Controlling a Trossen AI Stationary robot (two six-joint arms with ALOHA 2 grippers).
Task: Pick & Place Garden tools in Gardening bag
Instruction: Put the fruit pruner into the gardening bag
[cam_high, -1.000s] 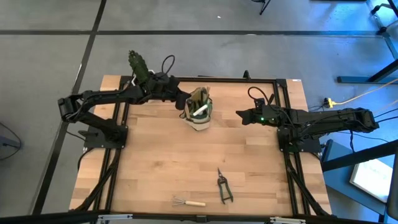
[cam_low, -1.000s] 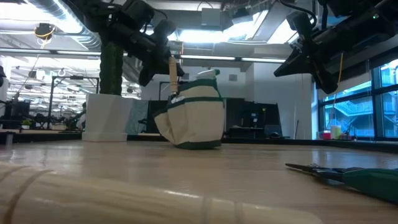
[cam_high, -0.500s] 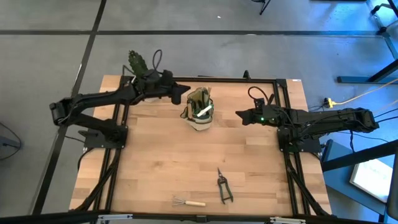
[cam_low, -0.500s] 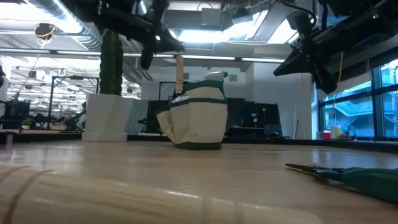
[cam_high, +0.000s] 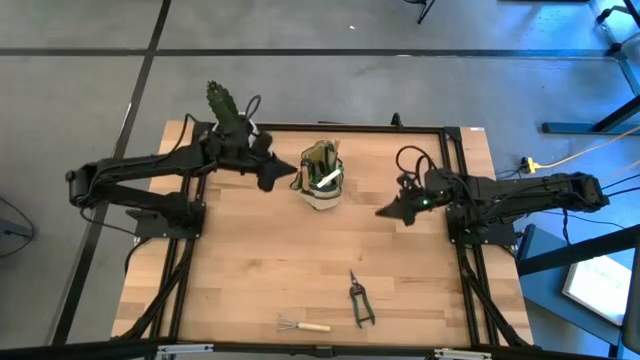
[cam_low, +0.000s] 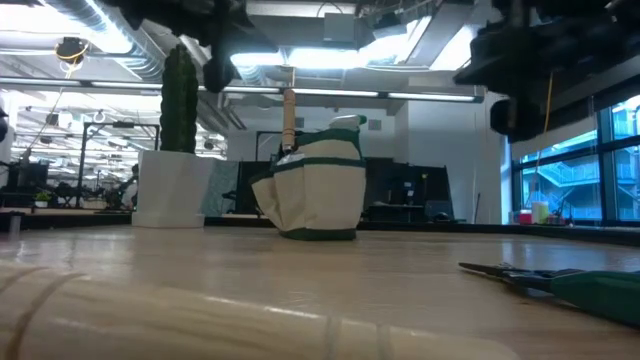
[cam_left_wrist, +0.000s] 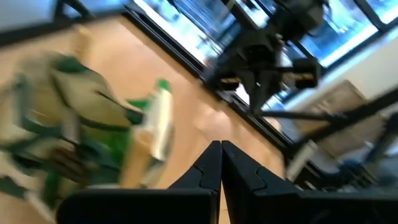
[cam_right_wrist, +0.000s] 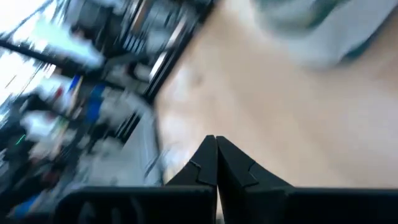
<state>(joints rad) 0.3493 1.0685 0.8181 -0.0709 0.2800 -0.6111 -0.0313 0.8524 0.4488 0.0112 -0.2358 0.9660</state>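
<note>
Gardening bag (cam_high: 321, 182), upright mid-table, tools inside; wire rake (cam_high: 302, 324) and pruning shears (cam_high: 359, 299) outstanding at the near edge. Left gripper (cam_high: 288, 172) beside the bag, right gripper (cam_high: 386, 211) near, fingers pressed together, empty. Hazard: an arm brushing the soft bag could topple it.

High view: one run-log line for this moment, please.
left pincer: shut, empty, beside gardening bag | right pincer: shut, empty | shears, rake: on table, unpicked
</note>
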